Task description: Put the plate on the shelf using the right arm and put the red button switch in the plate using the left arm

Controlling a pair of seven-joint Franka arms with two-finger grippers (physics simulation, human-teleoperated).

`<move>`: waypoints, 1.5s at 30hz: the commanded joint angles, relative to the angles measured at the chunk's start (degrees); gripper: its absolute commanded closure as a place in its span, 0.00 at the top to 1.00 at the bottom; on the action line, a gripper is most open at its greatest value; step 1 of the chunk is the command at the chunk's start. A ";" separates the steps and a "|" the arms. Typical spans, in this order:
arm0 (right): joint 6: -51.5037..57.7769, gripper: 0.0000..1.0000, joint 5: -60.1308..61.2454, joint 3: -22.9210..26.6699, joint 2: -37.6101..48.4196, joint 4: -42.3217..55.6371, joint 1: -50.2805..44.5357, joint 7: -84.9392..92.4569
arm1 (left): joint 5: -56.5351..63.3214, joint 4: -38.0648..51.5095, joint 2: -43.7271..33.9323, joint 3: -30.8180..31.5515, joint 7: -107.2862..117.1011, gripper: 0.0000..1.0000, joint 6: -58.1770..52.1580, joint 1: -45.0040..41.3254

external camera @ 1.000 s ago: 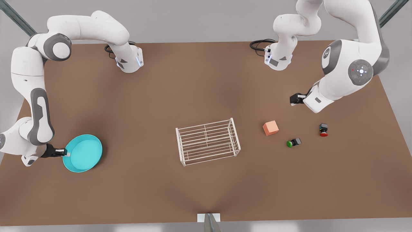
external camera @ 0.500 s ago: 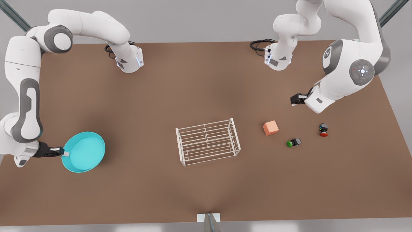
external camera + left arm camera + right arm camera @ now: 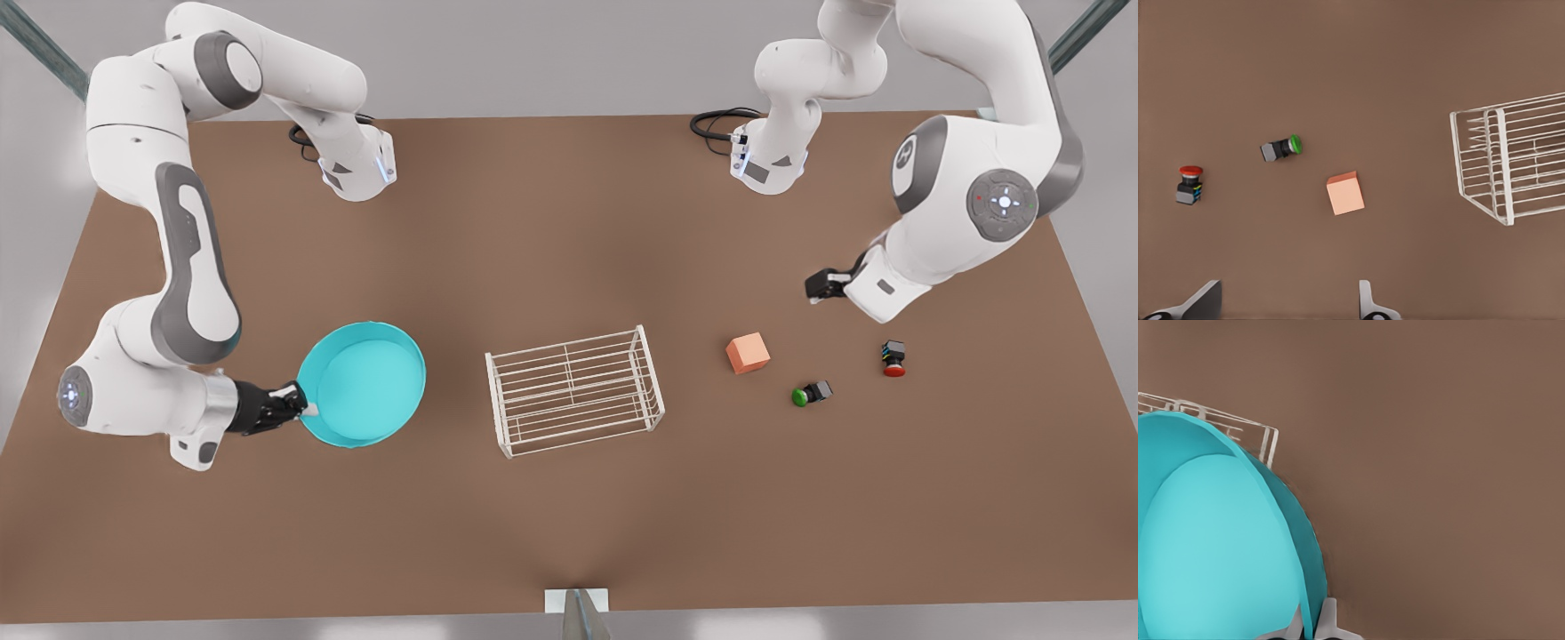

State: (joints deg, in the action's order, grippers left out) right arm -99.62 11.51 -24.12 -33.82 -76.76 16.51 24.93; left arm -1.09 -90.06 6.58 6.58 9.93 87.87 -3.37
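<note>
The teal plate (image 3: 364, 387) hangs above the table on the front view's left, a short gap from the white wire shelf (image 3: 573, 391). My right gripper (image 3: 307, 411) is shut on the plate's rim at the side away from the shelf. The right wrist view shows the plate (image 3: 1218, 547) clamped between the fingers, with a corner of the shelf (image 3: 1238, 430) behind it. The red button switch (image 3: 893, 357) lies on its side on the table at the front view's right. My left gripper (image 3: 820, 284) hovers open above the table beside it. In the left wrist view the red switch (image 3: 1189, 185) lies ahead of the spread fingers (image 3: 1205, 300).
A green-capped switch (image 3: 811, 394) lies on its side and an orange cube (image 3: 748, 353) sits between the shelf and the red switch. Both show in the left wrist view, the green switch (image 3: 1281, 147) and the cube (image 3: 1345, 193), with the shelf (image 3: 1511, 160) beyond.
My right arm has carried the plate toward the front view's right, closer to the shelf. The left arm has barely shifted.
</note>
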 commanded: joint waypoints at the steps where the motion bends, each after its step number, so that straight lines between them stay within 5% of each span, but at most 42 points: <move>1: 1.45 0.18 -0.08 -0.05 0.16 0.12 -3.50 -12.71 | 0.30 -0.03 -0.08 0.01 -0.18 1.00 -0.16 1.08; 12: -10.50 0.18 3.52 0.12 -4.06 0.12 -20.37 -30.81 | 0.30 -0.38 -0.08 0.19 0.44 1.00 -0.51 1.00; 23: -22.02 0.19 5.98 0.21 -7.14 -0.85 -27.14 -37.05 | 0.39 -1.00 -0.16 0.28 0.79 1.00 -0.42 0.91; 27: -22.81 0.19 5.98 0.21 -7.31 -0.85 -27.49 -37.05 | 0.30 -3.90 7.04 0.28 0.79 1.00 13.81 1.26; 28: -22.81 0.23 5.98 0.30 -7.31 -0.85 -27.49 -36.97 | 0.21 -3.11 8.19 0.37 -1.57 1.00 15.58 0.91; 29: -22.81 0.69 5.81 0.30 -7.31 -0.85 -27.41 -36.44 | 0.21 -1.97 9.06 0.37 -7.81 1.00 15.66 0.73; 30: -22.81 1.00 5.81 0.74 -6.87 -0.67 -27.23 -36.88 | 0.56 -2.40 10.47 0.28 -17.65 1.00 18.12 1.26; 34: -11.57 1.00 5.02 0.92 6.04 -0.50 -19.41 -36.44 | 5.22 -15.40 9.33 0.01 -35.42 1.00 32.88 8.82; 36: -3.74 1.00 -7.71 2.58 10.53 -0.85 -14.75 -28.63 | 5.31 -23.32 9.06 -0.07 -36.39 1.00 42.56 12.86; 38: -3.47 1.00 -16.60 13.13 10.27 -3.75 -14.93 -18.60 | 5.93 -24.02 9.95 -0.25 -37.00 1.00 42.65 14.36; 41: -2.86 1.00 -21.61 22.18 5.35 -6.47 -15.72 -20.08 | 7.07 -29.64 9.60 -0.42 -37.27 1.00 49.75 16.29; 45: -1.10 1.00 -19.42 22.54 5.26 -5.77 -14.05 -22.29 | 6.54 -36.77 9.51 -0.51 -43.24 1.00 57.41 22.88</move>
State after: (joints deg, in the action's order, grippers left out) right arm -104.06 -6.84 -1.76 -28.57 -82.46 2.28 -1.17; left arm 5.33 -125.75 16.17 6.12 -12.04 134.24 18.97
